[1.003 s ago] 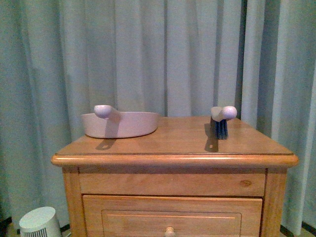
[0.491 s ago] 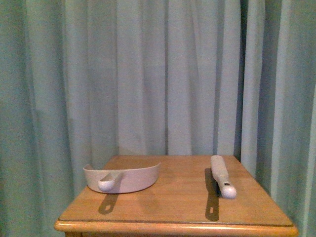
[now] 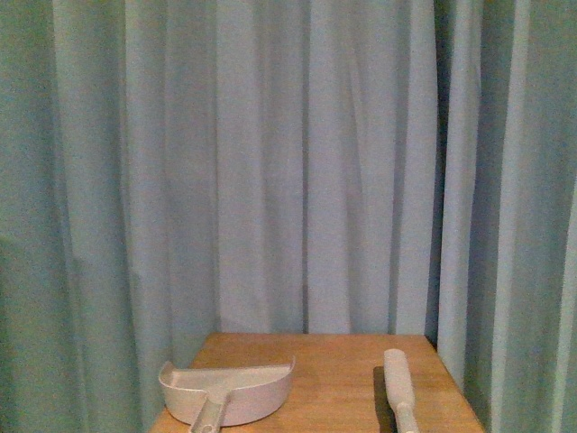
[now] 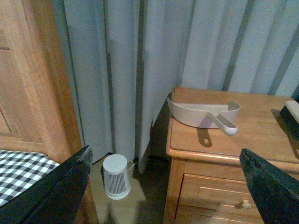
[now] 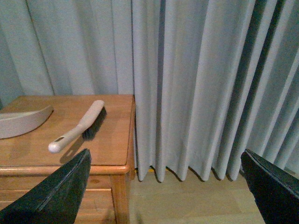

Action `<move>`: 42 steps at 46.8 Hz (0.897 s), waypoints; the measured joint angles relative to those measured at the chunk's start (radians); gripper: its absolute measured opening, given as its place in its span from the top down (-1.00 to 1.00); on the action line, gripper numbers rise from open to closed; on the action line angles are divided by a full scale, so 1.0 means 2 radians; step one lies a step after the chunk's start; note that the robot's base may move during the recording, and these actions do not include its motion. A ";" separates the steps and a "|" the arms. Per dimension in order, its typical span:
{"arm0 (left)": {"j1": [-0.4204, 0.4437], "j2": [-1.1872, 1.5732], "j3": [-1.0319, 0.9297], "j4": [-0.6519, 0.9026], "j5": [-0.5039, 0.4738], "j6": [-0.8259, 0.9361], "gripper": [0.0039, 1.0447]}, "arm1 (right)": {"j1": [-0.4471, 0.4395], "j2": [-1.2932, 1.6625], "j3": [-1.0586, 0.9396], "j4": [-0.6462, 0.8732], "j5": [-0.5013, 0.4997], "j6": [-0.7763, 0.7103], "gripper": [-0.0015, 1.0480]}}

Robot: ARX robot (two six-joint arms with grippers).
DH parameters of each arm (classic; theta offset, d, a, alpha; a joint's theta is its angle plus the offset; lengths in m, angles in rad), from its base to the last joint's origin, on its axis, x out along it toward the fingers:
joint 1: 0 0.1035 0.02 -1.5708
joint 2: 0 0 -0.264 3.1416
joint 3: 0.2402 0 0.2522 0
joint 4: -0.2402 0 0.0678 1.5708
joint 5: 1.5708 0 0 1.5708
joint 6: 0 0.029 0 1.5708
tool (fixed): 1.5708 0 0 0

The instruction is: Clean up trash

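Observation:
No crumpled paper wad shows in any view. A lilac dustpan (image 3: 227,391) lies on the wooden nightstand (image 3: 334,379) at its left, handle toward me; it also shows in the left wrist view (image 4: 203,114) and partly in the right wrist view (image 5: 21,122). A lilac hand brush (image 3: 399,386) lies at the right of the top, seen in the right wrist view (image 5: 79,127) with dark bristles. My left gripper (image 4: 166,184) is open and empty, off the nightstand's left side above the floor. My right gripper (image 5: 166,184) is open and empty, off its right side.
Grey-blue curtains (image 3: 288,162) hang right behind the nightstand. A small white cylindrical appliance (image 4: 115,177) stands on the floor left of it. A wooden bed frame (image 4: 35,79) with checked bedding (image 4: 18,170) is further left. Drawers with a knob (image 4: 243,204) face me.
The front view has risen: the nightstand, dustpan and brush have slid down the frame, and its drawers and the white appliance have dropped out of sight.

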State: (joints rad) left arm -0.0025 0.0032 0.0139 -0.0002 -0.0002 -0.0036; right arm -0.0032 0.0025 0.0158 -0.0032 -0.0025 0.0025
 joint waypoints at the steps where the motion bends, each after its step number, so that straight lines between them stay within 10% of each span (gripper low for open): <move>1: 0.000 0.000 0.000 0.000 0.000 0.000 -0.86 | 0.000 0.000 0.000 0.000 -0.001 0.000 -0.85; 4: 0.000 0.000 0.000 0.000 0.000 0.000 -0.86 | -0.002 0.002 0.000 -0.001 -0.010 0.006 -0.85; 10: 0.000 0.000 0.000 0.000 0.000 0.000 -0.86 | -0.068 0.161 0.085 -0.012 -0.255 0.160 -0.85; 21: 0.000 0.000 0.000 0.000 0.000 0.000 -0.86 | 0.093 0.498 0.322 0.054 -0.119 0.076 -0.85; 42: 0.000 0.000 0.000 0.000 0.000 0.000 -0.86 | 0.161 0.884 0.508 0.113 -0.070 0.166 -0.85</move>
State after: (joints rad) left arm -0.0025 0.0032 0.0139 -0.0002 -0.0002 -0.0036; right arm 0.3187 1.7702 1.0309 0.2218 -0.1421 0.3340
